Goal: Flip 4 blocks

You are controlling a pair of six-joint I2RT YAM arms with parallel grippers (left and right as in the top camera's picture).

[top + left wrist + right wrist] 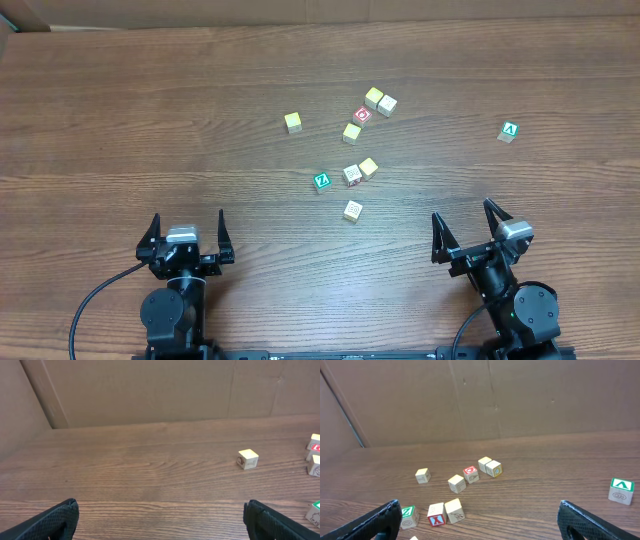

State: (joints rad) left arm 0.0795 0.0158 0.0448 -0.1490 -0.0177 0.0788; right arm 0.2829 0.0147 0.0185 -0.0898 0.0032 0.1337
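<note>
Far left, low on the table point(100, 120): the left pincer point(187, 228), spread wide and holding nothing, well apart from every block. Probably parked there to wait, with lots of room to swing in. Next along, a lone pale block point(293, 122), flat on the wood with bare space all round, so easy to pinch from any side. Then a green-topped block point(322, 181) with a white mark. Just beside it, a red-printed block point(352, 175), touching or almost touching a yellowish block point(368, 167) at one corner; hard to tell from above. In front of those, a front pale block point(352, 210), alone and closest to the front edge, maybe a good first pick. Further back, a middle pale block point(352, 132), close to a red block with a white ring point(363, 115), and behind that a pair of pale blocks point(374, 97) pressed side by side. Tricky to grab, with no gap for a finger. Looks like the very start of the job. Hard to pick out the right four among so many pale ones. Further right, the right pincer point(465, 218), also spread wide and empty, tilted a bit toward the bunch, ready to reach in. Last, far right and all alone, a green "A" block point(509, 131), not one for flipping.
</note>
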